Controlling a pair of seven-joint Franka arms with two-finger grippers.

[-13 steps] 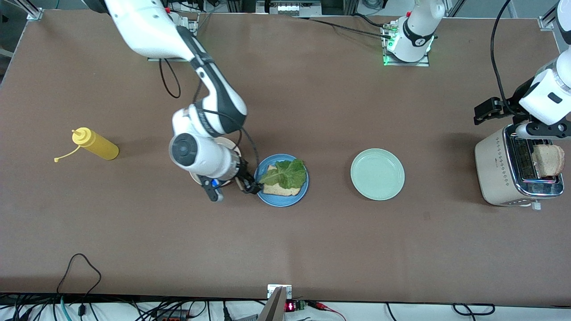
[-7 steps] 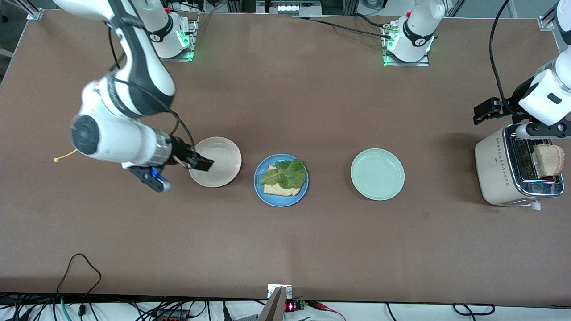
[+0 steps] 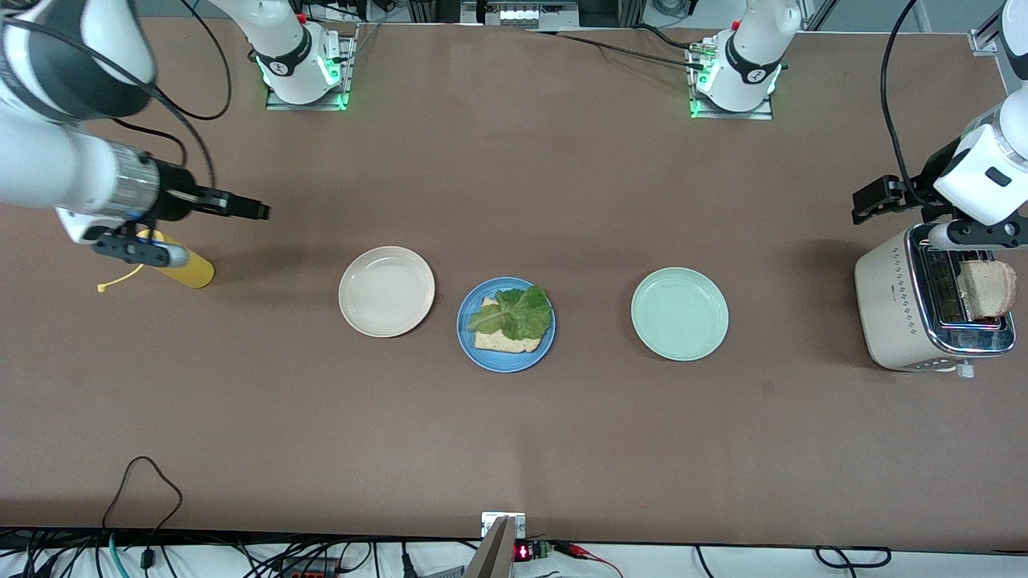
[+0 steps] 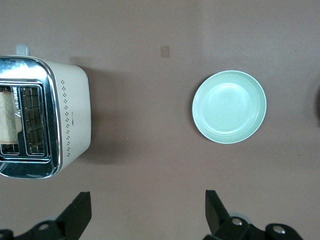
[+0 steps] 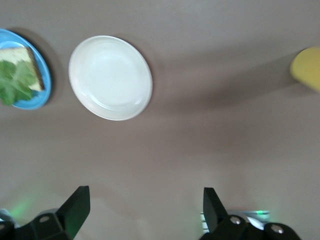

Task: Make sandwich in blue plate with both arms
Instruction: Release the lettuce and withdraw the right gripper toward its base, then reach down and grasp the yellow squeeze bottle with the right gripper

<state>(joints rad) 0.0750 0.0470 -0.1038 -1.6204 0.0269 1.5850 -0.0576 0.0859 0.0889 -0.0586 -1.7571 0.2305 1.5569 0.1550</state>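
The blue plate [image 3: 468, 331] sits mid-table with one toast slice [image 3: 502, 343] and a ruffled lettuce leaf [image 3: 514, 313] on top. The plate [image 5: 44, 75], toast [image 5: 19, 52] and lettuce [image 5: 14, 82] also show in the right wrist view. A second toast slice [image 3: 986, 287] stands in the toaster [image 3: 891, 297] and shows in the left wrist view [image 4: 6, 122]. My right gripper [image 3: 257, 211] is open and empty, up over the table near the yellow bottle; its own view [image 5: 144, 210] shows it too. My left gripper [image 3: 863, 207] is open and empty above the toaster's edge, and its own view [image 4: 147, 212] shows it too.
A cream plate [image 3: 386, 291] lies beside the blue plate toward the right arm's end. A pale green plate [image 3: 679, 314] lies toward the left arm's end. A yellow squeeze bottle [image 3: 189, 271] lies on its side under the right arm. The toaster [image 4: 70, 120] stands at the left arm's end.
My right gripper left the blue plate's edge, passed over the cream plate and rose toward the right arm's end near the yellow bottle. The left arm has not moved.
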